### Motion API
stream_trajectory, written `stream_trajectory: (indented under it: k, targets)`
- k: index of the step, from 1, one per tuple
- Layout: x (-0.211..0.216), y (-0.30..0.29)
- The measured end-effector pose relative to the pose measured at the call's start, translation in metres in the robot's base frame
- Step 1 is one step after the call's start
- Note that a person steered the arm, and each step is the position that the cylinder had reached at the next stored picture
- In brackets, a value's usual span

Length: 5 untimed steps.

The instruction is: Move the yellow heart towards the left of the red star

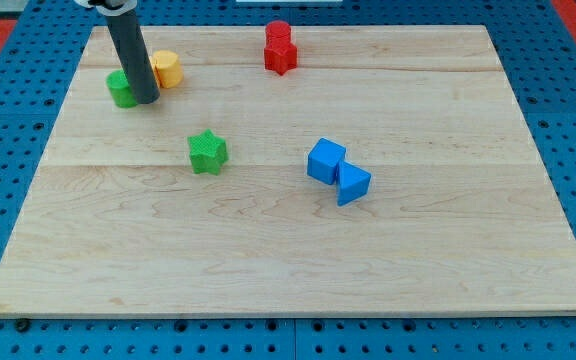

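The yellow heart (pixel 168 68) lies near the board's top left corner. The red star (pixel 281 58) lies at the top middle, well to the heart's right, touching a second red block (pixel 278 34) just above it. My tip (pixel 146 99) rests on the board just to the lower left of the yellow heart, close to or touching it. A green block (pixel 120 89) sits right against the rod's left side, partly hidden by it.
A green star (pixel 207 152) lies left of centre, below my tip. Two blue blocks, a cube (pixel 325 160) and a wedge-like one (pixel 352 184), touch each other right of centre. The wooden board (pixel 288 280) ends in a blue pegboard surround.
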State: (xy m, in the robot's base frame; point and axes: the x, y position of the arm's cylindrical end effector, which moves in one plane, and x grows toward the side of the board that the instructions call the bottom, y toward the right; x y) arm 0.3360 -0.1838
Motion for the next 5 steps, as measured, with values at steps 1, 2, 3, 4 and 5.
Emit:
stream_trajectory:
  k: [1,2,3,4,5]
  targets:
    - [-0.015,0.002]
    - [-0.059,-0.004]
    - [-0.087,-0.011]
    - [-0.087,-0.012]
    - [-0.074,-0.003]
